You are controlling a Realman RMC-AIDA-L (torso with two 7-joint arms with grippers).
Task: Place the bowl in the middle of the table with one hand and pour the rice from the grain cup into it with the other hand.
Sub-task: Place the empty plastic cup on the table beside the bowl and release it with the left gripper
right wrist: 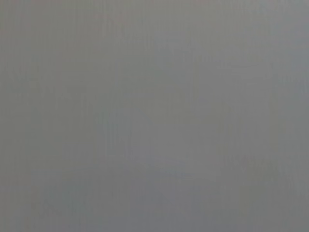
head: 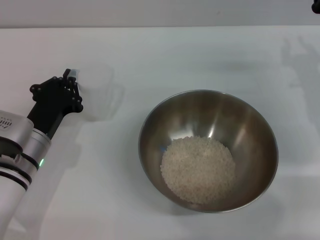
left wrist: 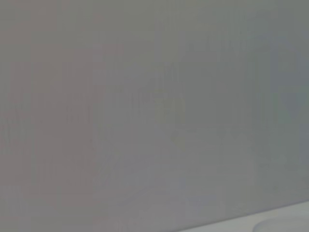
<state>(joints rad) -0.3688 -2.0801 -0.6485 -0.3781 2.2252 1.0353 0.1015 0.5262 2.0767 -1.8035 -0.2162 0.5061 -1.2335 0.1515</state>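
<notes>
The steel bowl (head: 250, 117) stands on the white table (head: 165, 50), a little right of the middle. A heap of whitish rice (head: 198, 168) lies in its bottom. The translucent grain cup (head: 100, 90) is held upright just above the table at the left and looks empty. My left gripper (head: 70, 80) is at the cup's side handle (head: 73, 74), shut on it, with the arm reaching in from the lower left. A small black part of my right arm (head: 316, 6) shows at the far right corner. Both wrist views show only flat grey, but for a pale strip at the lower right of the left one.
The table's far edge (head: 160, 26) runs across the top of the head view. Nothing else stands on the table.
</notes>
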